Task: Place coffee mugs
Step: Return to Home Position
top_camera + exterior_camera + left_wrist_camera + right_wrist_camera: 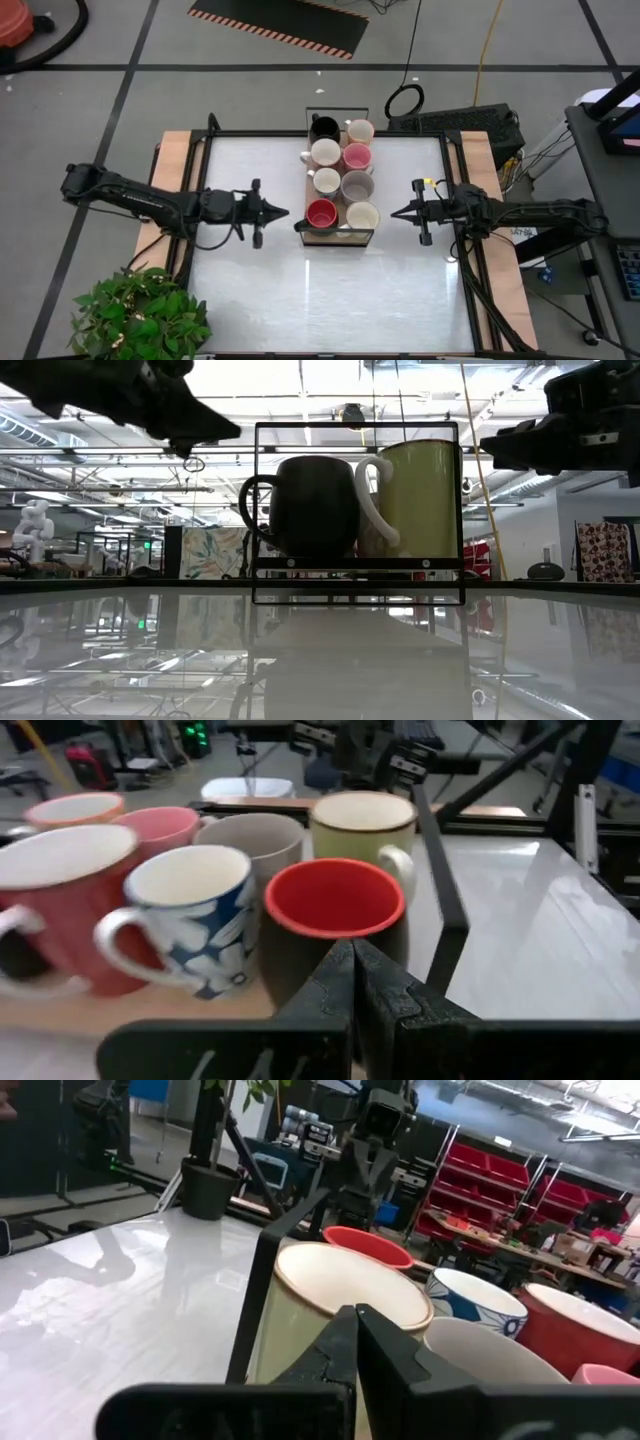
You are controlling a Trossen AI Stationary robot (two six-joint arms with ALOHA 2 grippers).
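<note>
Eight mugs stand in two rows on the wooden tray (305,168) with its black wire frame, at the table's middle. From far to near the left row is black (323,128), white (326,152), white (327,181) and red-lined (321,213). The right row is cream (360,131), pink (357,156), grey (357,185) and cream (362,216). My left gripper (285,212) hovers shut just left of the red-lined mug (333,900), apart from it. My right gripper (393,213) hovers shut just right of the near cream mug (340,1295), touching nothing.
A potted green plant (140,315) sits at the table's near left corner. The white tabletop (320,290) lies open in front of the tray. Wooden side rails (175,160) and cables (520,150) border the table on both sides.
</note>
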